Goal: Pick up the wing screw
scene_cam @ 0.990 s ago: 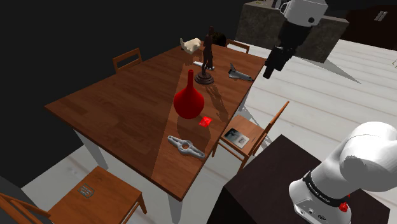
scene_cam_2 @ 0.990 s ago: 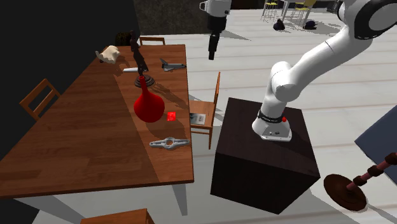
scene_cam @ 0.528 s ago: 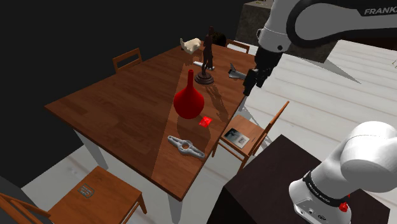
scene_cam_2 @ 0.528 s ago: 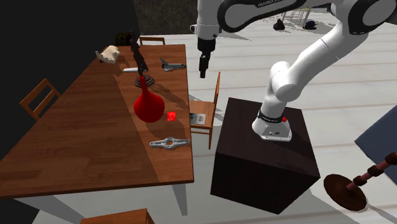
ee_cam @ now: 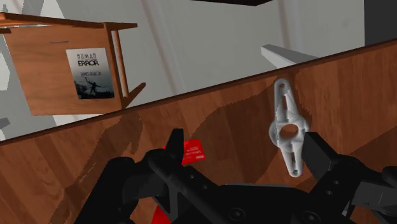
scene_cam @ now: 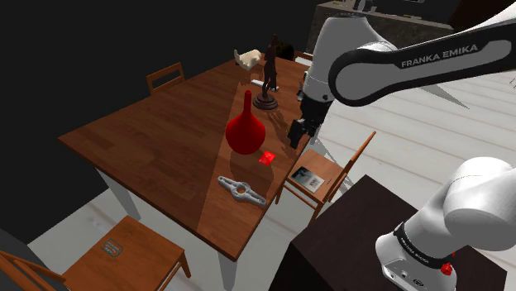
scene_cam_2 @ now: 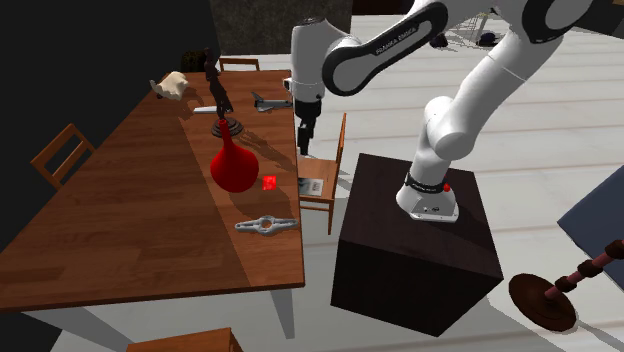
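Two black fingers of your gripper (ee_cam: 245, 159) stand apart, empty. Just past a small red cube (ee_cam: 193, 150), the flat grey two-winged screw (ee_cam: 287, 127) lies on the brown wooden table (ee_cam: 222, 114), ahead of the gripper, its long axis crossing the fingers' closing line.

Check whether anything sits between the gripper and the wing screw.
Only a small red cube lies on the table roughly between the open gripper and the wing screw. The red vase stands aside of that line.

In wrist view the hand (ee_cam: 243, 154) hides most of the red vase (ee_cam: 175, 140).
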